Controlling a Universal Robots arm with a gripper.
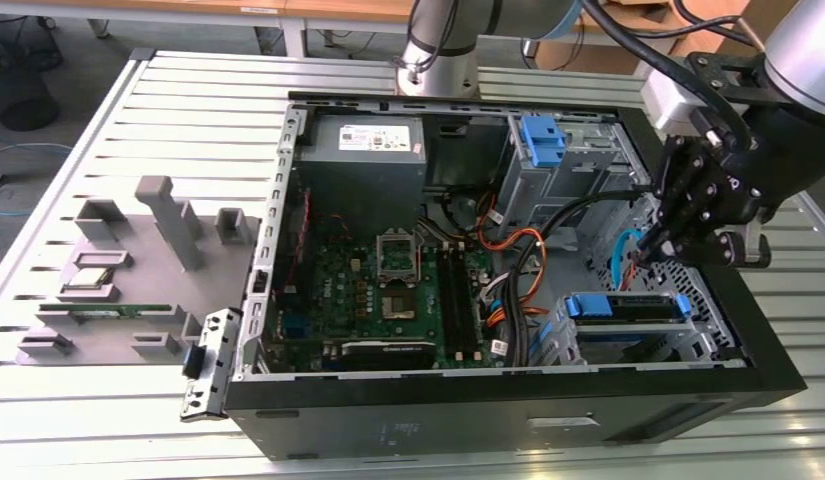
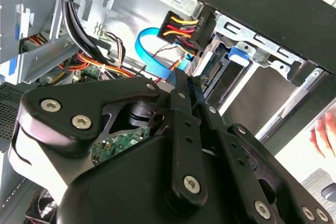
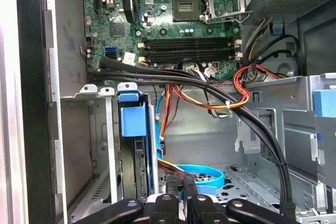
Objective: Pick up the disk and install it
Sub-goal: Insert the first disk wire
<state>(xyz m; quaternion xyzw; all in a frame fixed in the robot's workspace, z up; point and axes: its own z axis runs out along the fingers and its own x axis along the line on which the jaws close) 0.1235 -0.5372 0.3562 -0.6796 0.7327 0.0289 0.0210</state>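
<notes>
Slatted grey tabletop (image 1: 185,90) carried the open computer case (image 1: 519,420), with my arm reaching into it.
Inside the case, toward the exterior view's right, the disk (image 1: 626,305) (image 3: 133,121) sat slotted in its metal bay (image 3: 100,140). Near it hung my tool (image 1: 650,250) (image 3: 181,181), fingers (image 2: 181,95) drawn almost together by a blue cable (image 3: 205,174); whether they pinched anything I could not tell.

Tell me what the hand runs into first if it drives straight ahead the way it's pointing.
Probably the blue flat cable, looped right ahead of the hand in the second wrist view; the black plug with red and yellow wires sits just beyond. Depth is unclear.
</notes>
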